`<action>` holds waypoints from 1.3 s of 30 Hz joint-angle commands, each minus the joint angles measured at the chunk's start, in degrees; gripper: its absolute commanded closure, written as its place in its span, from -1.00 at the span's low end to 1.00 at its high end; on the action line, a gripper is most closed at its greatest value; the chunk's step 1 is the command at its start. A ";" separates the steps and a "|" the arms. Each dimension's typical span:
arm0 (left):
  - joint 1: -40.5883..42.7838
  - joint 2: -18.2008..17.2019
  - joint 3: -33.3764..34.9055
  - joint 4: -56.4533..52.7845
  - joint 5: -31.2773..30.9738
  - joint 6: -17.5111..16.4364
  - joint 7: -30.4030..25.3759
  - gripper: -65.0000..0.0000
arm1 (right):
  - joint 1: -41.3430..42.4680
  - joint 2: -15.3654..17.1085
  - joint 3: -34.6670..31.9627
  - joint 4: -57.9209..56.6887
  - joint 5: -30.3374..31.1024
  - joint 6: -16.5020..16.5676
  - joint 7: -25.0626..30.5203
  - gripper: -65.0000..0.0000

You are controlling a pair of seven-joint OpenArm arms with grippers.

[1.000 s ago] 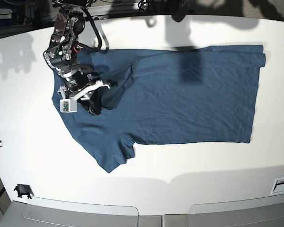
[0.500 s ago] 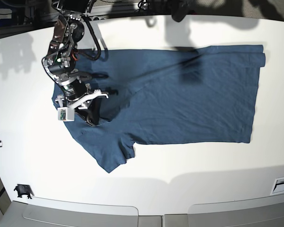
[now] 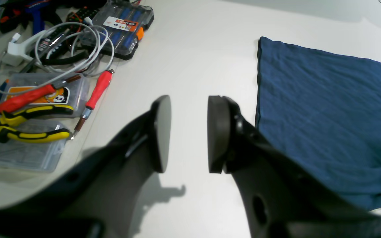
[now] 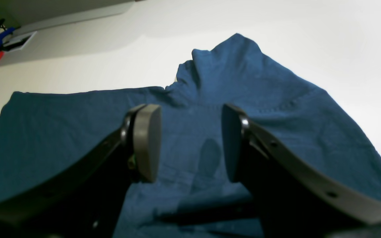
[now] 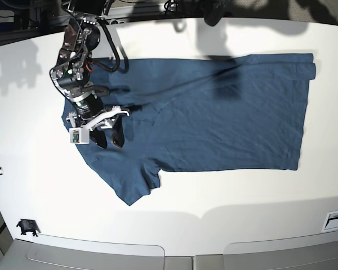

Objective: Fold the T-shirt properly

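One dark teal-blue T-shirt [image 5: 214, 112] lies spread on the white worktop [image 5: 34, 180] in the base view, its hem toward that view's right and its collar end toward the left. The body lies mostly flat with fine wrinkles, and a long crease runs slantwise from the upper middle toward the left. One short sleeve [image 5: 132, 183] sticks out at the lower left, its edge slightly rumpled. The right gripper [image 5: 108, 138] hangs over the shirt's left end, its fingers spread apart with nothing between them.

From the left wrist view, the left gripper [image 3: 185, 134] sits above bare worktop [image 3: 197, 53] with its fingers [image 3: 162, 132] apart and holding nothing. A straight edge of the shirt [image 3: 326, 109] lies just to the side, flat and faintly creased. Pliers [image 3: 25, 132], a red-handled screwdriver [image 3: 96, 94], a white cable [image 3: 78, 43] and a screwdriver case [image 3: 124, 23] lie well apart from the cloth.

From the right wrist view, the fingers [image 4: 147, 145] stand open over the shirt [image 4: 61, 132], gripping nothing. The sleeve [image 4: 236, 66] rises ahead of them, bunched where it meets the body.
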 commanded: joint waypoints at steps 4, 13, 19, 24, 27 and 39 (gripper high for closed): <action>0.31 -1.31 1.57 0.83 -4.70 -1.51 1.22 0.54 | 0.90 0.35 0.15 0.96 1.86 0.02 -4.00 0.29; -0.39 -1.29 16.96 0.83 -2.60 -3.31 2.60 1.00 | 0.74 0.35 5.46 6.19 6.40 0.09 -11.45 1.00; -3.32 -1.31 25.64 0.83 6.75 -3.31 2.43 1.00 | -0.74 1.79 14.23 8.96 9.05 0.09 -12.33 1.00; -5.18 -1.27 32.00 0.83 12.57 -3.31 1.46 1.00 | -6.69 4.52 16.26 8.92 10.29 0.15 -12.48 1.00; -5.79 -1.27 35.91 0.83 17.53 -3.08 -1.84 1.00 | -10.91 5.57 16.24 8.92 9.68 0.15 -11.82 1.00; -6.80 -1.29 43.85 0.72 27.61 5.25 -1.88 1.00 | -16.55 6.16 16.22 -5.95 5.33 -0.02 -6.64 1.00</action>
